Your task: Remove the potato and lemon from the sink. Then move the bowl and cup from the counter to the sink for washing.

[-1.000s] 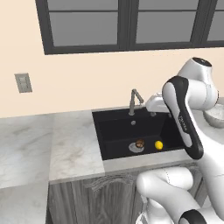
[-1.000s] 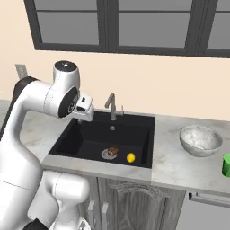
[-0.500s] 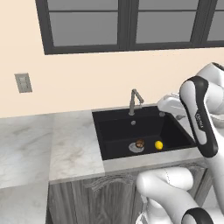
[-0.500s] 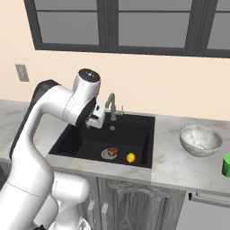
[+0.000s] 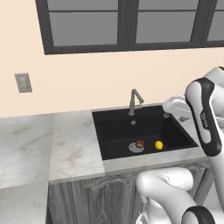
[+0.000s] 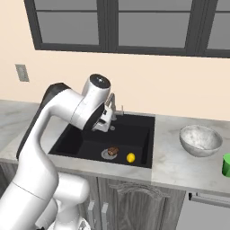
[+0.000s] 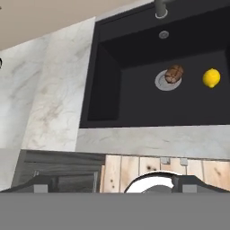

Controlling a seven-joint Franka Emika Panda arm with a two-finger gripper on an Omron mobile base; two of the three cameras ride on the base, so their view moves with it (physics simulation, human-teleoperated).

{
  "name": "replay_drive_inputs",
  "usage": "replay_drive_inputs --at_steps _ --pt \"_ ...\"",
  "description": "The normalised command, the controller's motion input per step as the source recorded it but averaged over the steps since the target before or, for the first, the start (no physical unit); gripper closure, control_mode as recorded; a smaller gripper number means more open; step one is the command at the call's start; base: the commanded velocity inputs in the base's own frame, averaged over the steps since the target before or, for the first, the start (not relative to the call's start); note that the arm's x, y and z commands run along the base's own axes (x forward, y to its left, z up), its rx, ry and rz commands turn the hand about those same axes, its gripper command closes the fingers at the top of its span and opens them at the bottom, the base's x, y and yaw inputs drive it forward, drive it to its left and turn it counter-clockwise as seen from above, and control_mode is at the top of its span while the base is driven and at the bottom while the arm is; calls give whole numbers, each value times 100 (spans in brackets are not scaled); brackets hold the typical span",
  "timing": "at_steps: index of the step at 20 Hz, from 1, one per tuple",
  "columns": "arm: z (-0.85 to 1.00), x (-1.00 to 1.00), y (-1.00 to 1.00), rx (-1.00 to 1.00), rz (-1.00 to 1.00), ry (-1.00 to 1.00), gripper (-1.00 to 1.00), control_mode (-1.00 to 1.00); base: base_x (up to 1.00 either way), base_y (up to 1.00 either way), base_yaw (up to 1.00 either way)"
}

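The potato rests on the edge of the round grey drain in the black sink. Just to its right lies the lemon. Both also show as the potato and lemon on the basin floor near its front wall. My gripper hangs high in front of the sink, apart from both, open with nothing between its fingers. On the counter right of the sink stands the marbled bowl. The green cup is at the frame's right edge.
The grey faucet rises at the sink's back rim, well behind my hand. Marble counter stretches to the left of the sink, with wooden cabinet fronts below. A wall with dark-framed windows stands behind.
The arm has swung to the right, still in front of the sink. The fingers have stayed open. Potato, lemon, bowl and cup have not moved.
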Motion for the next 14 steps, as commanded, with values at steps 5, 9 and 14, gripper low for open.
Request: replay_drive_inputs --at_steps 5,9,14 --pt "-15 7 -18 0 3 -9 -100 -100 0 0 0" --pt "-18 9 -14 0 8 -14 -100 -100 0 0 0" --pt "-21 14 -9 0 8 -8 -100 -100 0 0 0"
